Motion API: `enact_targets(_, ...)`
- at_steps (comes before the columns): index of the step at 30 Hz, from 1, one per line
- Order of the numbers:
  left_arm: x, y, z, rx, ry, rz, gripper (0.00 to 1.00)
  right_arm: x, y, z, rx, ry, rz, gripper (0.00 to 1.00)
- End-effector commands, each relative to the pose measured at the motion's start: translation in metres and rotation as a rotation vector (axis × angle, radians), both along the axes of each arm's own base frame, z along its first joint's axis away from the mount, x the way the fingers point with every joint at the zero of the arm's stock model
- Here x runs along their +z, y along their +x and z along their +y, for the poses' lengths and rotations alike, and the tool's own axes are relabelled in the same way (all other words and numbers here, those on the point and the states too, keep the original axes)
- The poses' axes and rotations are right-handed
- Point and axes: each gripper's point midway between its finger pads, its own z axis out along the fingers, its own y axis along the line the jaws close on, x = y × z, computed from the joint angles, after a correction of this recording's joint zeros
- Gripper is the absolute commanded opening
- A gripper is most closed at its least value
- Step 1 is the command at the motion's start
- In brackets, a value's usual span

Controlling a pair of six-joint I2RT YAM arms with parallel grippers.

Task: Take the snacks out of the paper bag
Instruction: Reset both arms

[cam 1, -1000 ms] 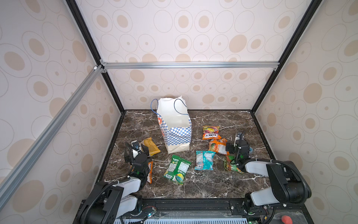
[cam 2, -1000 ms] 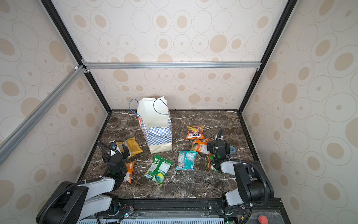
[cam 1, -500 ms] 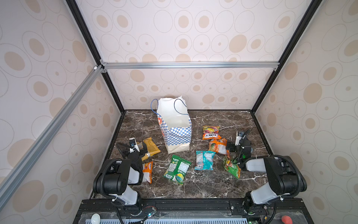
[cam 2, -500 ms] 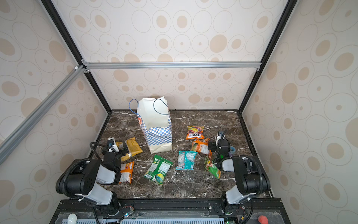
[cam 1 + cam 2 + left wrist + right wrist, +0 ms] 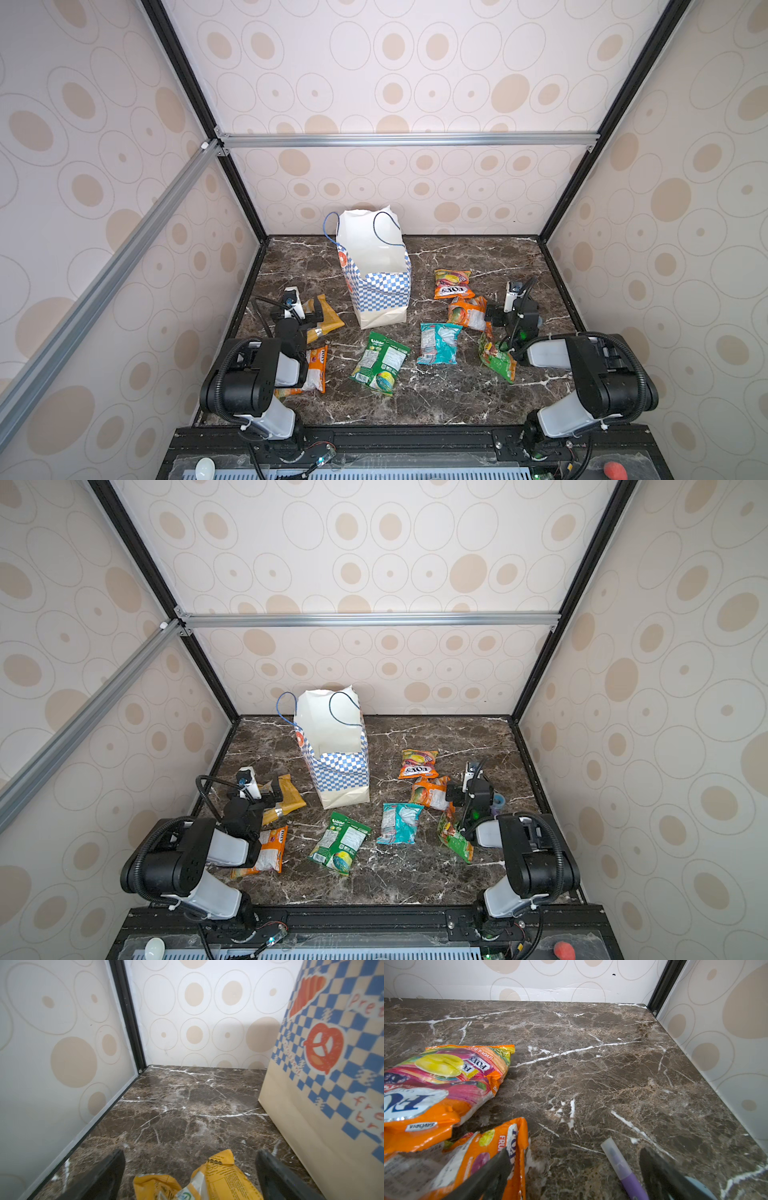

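Left hand [image 5: 190, 1160] spread wide, gripping nothing, low over the table [image 5: 449, 399] on the left, fingers [image 5: 112, 1167] pointing far and straddling the near end of a mustard packet [image 5: 330, 318]. Arm folded back on itself, elbow raised by the near rail. Right hand [image 5: 576, 1157] likewise wide apart and empty, low on the right, one finger at the edge of an orange-white packet [image 5: 467, 311], a purple marker [image 5: 625, 1169] on the table between the fingers.

Dark brown marble-look table with white veins. Walls on three sides papered in beige circles, black corner posts, an aluminium bar [image 5: 407, 139] across the far wall.

Bag [image 5: 380, 291] upright, far of centre between the two hands, mouth open, white lining showing, blue cords loose at the rim; its tan base just right of the left hand.

Out on the table: orange packet [image 5: 452, 284] right of the bag; teal packet [image 5: 438, 343] and green packet [image 5: 380, 361] nearer than the bag; dark green packet [image 5: 496, 359] beside the right arm; near orange packet [image 5: 316, 368] partly under the left arm.
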Motion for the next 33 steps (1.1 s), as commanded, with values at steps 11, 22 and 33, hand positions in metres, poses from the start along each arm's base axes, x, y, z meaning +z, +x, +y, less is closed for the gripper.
enact_targets(11,-0.001,0.005,-0.01,-0.059,0.03,0.013,0.98,0.013,-0.003,-0.001,0.003,-0.002,-0.066,1.0)
enact_targets(22,-0.001,0.005,-0.01,-0.059,0.031,0.011,0.98,0.016,-0.004,-0.002,-0.004,-0.002,-0.118,1.0)
enact_targets(33,-0.002,0.005,-0.01,-0.059,0.031,0.014,0.98,0.011,0.003,-0.007,-0.048,-0.017,-0.044,1.0)
